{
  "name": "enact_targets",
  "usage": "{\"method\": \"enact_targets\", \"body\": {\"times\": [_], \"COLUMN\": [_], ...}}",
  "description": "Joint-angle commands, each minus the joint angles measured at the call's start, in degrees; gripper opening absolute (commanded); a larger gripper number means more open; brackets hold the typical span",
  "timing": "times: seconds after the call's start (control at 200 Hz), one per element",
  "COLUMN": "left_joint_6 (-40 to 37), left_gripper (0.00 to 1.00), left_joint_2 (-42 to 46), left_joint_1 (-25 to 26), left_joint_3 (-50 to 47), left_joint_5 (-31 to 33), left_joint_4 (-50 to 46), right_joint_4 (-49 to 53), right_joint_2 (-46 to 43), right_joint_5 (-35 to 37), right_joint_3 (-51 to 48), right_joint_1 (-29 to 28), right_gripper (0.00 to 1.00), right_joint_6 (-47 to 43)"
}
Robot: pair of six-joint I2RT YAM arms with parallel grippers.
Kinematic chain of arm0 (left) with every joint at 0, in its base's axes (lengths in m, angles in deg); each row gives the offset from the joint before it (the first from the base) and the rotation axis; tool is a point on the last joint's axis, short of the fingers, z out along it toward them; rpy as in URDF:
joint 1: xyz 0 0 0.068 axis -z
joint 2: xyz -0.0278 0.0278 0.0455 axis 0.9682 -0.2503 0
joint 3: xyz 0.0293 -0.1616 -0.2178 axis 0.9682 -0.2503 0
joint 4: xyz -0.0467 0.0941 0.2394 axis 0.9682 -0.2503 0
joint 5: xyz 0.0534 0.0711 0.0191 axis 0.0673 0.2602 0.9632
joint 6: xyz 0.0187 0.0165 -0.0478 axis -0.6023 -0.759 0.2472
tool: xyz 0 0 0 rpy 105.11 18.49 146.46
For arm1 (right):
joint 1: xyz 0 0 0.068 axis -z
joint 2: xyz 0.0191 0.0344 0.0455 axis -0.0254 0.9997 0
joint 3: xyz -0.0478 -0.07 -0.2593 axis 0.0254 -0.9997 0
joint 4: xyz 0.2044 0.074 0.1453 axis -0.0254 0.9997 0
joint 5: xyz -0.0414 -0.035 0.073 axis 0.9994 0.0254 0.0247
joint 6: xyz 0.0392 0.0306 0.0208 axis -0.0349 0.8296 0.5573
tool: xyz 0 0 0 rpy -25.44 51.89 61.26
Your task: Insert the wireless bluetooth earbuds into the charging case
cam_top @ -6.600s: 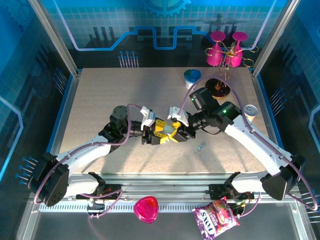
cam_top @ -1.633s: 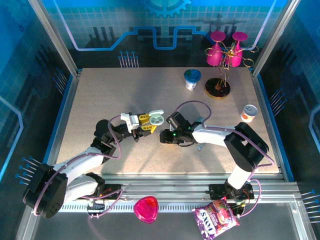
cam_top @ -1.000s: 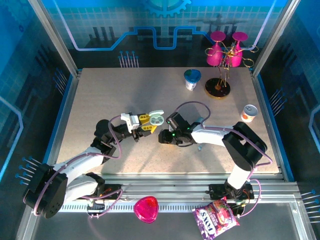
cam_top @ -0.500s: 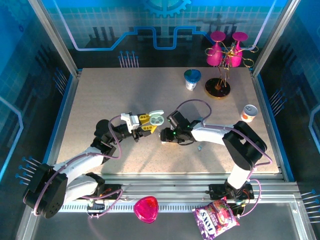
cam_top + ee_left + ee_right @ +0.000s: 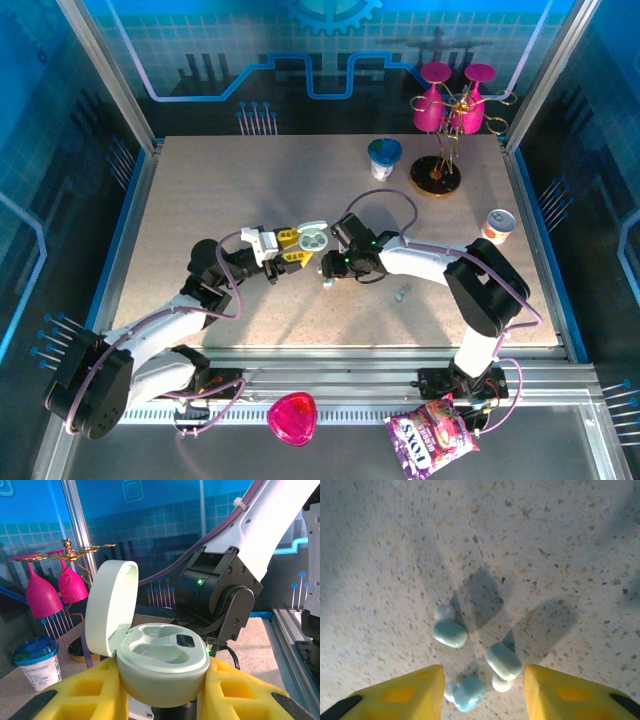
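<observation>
The left tool is pressed together on the lower body of the charging case, one yellow finger on each side. It holds the case level and off the bench, with the two moulded hollows facing up. The lid is swung back on its hinge and stands upright on the far-left side of the tool, so it does not cover the hollows. Both hollows look empty. This hold appears meant to keep the case steady as a receiver, with its mouth open to whatever comes down from above.

Just beyond the case, the wrist of the right arm sits close by. That suggests the pick-up spot was kept near the case so that the carry across is short.

The right tool points down at the bench at a tilt, its yellow fingers spread and gripping nothing. The earbuds lie loose on the bench below it, and none is in the case yet. One lies ahead of the tool and a little left of its centre line. A second sits closer in, nearer the right finger. A third, bluer in colour, lies nearly between the fingertips, towards the left one.

The buds lie close together but apart, so closing on one alone probably calls for careful centring, or a neighbour could be nudged away.
</observation>
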Motion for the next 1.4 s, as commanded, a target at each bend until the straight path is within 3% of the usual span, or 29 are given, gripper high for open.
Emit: {"method": "enact_targets", "body": {"times": [0.0,0.115,0.32,0.755,1.076,1.396], "left_joint_6": [-1.1,-1.0,-0.8,-0.8,-1.2,-0.9], "left_gripper": [0.26,0.26,0.26,0.26,0.26,0.26], "left_joint_2": [1.2,1.0,0.9,1.0,1.0,1.1], "left_joint_1": [-0.3,-0.3,-0.3,-0.3,-0.3,-0.3], "left_joint_3": [0.3,0.6,0.6,1.4,1.4,1.4], "left_joint_5": [0.0,-0.2,-0.2,-0.5,-0.4,-0.6], "left_joint_4": [0.2,0.4,0.2,-1.2,-1.0,-0.9], "right_joint_4": [5.6,9.7,11.2,8.4,6.7,6.5], "right_joint_2": [1.1,2.9,5.6,9.5,7.5,8.4], "right_joint_5": [0.9,-2.0,-8.0,-14.3,-19.0,-19.2], "right_joint_3": [3.9,6.7,9.3,9.5,7.0,6.9], "right_joint_1": [0.4,1.8,4.8,5.7,5.8,5.9], "right_gripper": [0.42,0.41,0.41,0.39,0.37,0.35], "right_joint_6": [-10.3,-18.3,-21.5,-21.0,-21.1,-21.0]}}
